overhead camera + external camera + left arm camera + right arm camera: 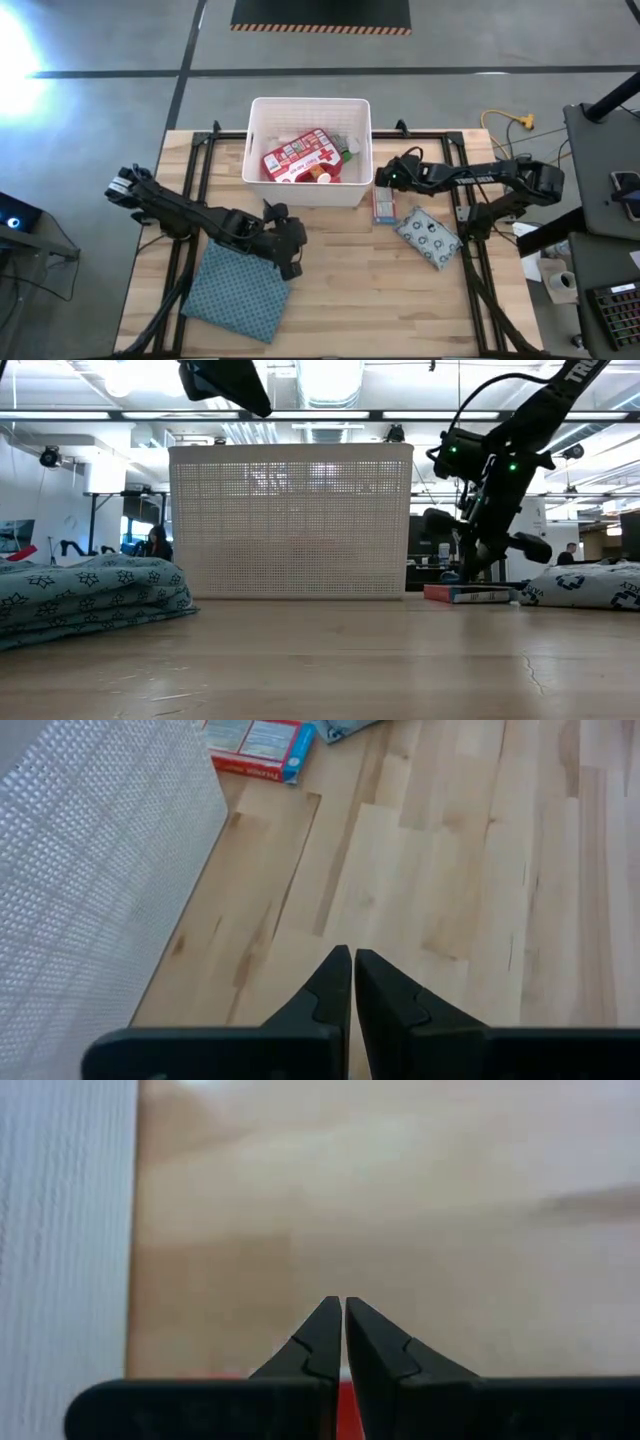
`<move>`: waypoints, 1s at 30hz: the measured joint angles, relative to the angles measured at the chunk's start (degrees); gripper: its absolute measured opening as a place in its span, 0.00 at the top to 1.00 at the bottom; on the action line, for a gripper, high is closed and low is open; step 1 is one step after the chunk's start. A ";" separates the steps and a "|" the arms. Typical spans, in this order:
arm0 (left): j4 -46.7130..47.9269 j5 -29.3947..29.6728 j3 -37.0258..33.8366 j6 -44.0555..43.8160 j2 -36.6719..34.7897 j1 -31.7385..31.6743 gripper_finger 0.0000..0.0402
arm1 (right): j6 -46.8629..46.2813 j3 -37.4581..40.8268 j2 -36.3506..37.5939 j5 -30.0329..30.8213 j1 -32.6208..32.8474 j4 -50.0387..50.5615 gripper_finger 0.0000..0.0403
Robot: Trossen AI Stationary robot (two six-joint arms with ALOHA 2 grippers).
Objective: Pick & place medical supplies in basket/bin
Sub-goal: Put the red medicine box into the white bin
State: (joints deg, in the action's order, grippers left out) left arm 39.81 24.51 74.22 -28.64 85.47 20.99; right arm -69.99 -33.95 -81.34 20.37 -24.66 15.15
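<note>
Patterned cloth lies nearest, off-task. Bin already holds the first aid case. Right gripper, fingers pressed together and empty, hangs over the small box beside the bin; the dotted soft pack lies near. Left gripper, likewise closed on nothing, waits by the cloth. Next, I judge: keep the fingers shut, push the box toward the table's front.

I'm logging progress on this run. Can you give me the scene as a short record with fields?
bin: white, slotted, at table's far edge
in bin: first aid case, green-capped bottle
still out: small box, dotted soft pack, both right of the bin
cloth: patterned, front left
left gripper: shut, empty, above table
right gripper: shut, empty, over the box by the bin
</note>
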 joint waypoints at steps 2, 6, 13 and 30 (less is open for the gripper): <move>0.43 -0.02 0.00 -0.32 -0.11 0.06 1.00 | 0.77 0.00 -0.14 0.75 -1.21 -1.34 0.97; 1.18 -0.07 0.00 -0.50 -0.35 0.22 1.00 | 5.47 0.00 -3.21 -0.10 -4.11 -5.54 0.97; 1.85 0.12 0.00 -1.46 -0.74 0.22 1.00 | 10.52 -0.46 -9.85 -17.68 -5.59 -10.36 0.97; 0.92 3.75 0.00 -0.53 -0.81 -0.98 1.00 | 22.41 -1.77 28.06 -11.90 14.76 17.68 0.97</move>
State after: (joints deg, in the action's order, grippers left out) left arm 40.73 28.26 74.22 -29.17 84.67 20.01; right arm -47.58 -35.72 -53.28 8.48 -9.90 32.83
